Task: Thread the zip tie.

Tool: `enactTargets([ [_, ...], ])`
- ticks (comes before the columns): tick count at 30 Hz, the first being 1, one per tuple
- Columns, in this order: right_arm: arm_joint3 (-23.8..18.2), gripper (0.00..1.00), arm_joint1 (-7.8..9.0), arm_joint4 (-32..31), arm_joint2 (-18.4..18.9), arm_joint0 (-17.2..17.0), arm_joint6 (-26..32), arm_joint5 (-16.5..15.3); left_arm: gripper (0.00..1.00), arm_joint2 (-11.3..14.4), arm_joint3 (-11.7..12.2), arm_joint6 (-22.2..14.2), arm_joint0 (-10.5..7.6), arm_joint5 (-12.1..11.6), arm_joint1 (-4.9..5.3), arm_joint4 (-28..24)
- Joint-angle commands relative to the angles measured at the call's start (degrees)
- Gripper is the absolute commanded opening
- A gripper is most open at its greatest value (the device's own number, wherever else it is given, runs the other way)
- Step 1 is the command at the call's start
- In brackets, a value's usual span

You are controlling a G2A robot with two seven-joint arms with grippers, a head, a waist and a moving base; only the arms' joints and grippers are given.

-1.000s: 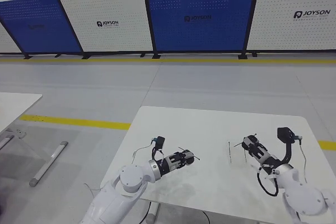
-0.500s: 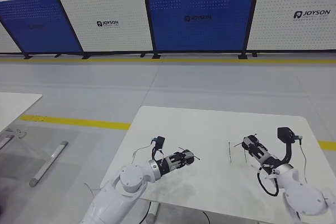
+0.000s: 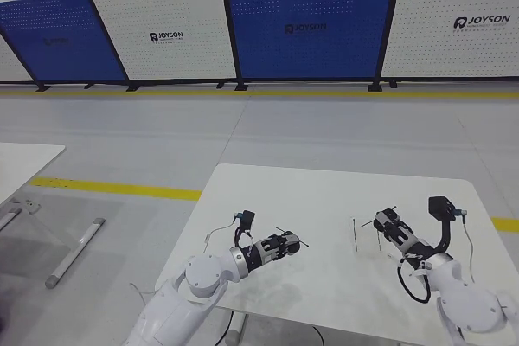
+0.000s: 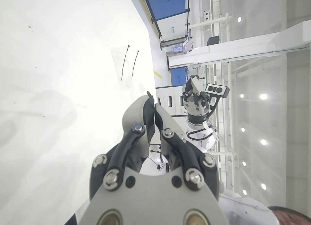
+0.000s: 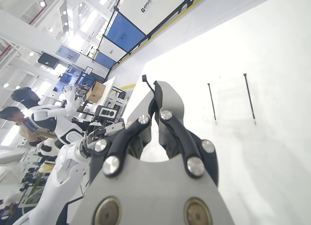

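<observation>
Start with your right gripper (image 5: 156, 84), at the lower right of the top view. Its jaws are pinched tight on a zip tie (image 5: 148, 83). The square head pokes out just past the fingertips and the strap runs back between the pads.

The left gripper (image 4: 151, 100) sits lower centre in the top view, well apart from the right one. Its jaws are pressed together too. A thin dark strand seems to cross its tip in the top view, but I cannot tell whether it grips anything.

This looks like an early stage, with nothing threaded yet. To do it well:

- Keep the head steady and turn it so its slot faces the other arm.
- Have the left gripper take the strap close to its free tip, so the tip does not flop.
- Bring the two together slowly and in line, because the slot looks tiny and a slanted approach will likely glance off.

Two loose ties (image 5: 211, 103) lie flat and roughly parallel on the white table (image 3: 329, 186). In the top view they sit between the grippers, just beside the right one. They are on your closing path, so stay clear of the surface as you traverse or you may drag them.

Farther up the frame is bare floor with a yellow line (image 3: 112, 188). Blue and white panels (image 3: 311, 35) run along the top, and none of this is in your way.
</observation>
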Motion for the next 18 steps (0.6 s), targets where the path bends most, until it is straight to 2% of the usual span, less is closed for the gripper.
enactTargets([
  [1,0.0,0.0,0.0,0.0,0.0,0.0,0.0,0.0,0.0,0.0,0.0,0.0,0.0,0.0,0.0,0.0],
  [13,0.0,0.0,0.0,0.0,0.0,0.0,0.0,0.0,0.0,0.0,0.0,0.0,0.0,0.0,0.0,0.0],
  [16,0.62,0.0,-0.32,-0.35,-1.41,-0.55,-3.42,-0.1,0.0,0.11,-0.08,1.36,0.06,-0.7,-0.08,-0.45],
  [18,0.34,0.0,-0.63,0.24,-2.25,-1.2,-6.94,-0.4,0.0,0.04,-0.34,3.05,0.17,-2.21,-0.08,0.43],
])
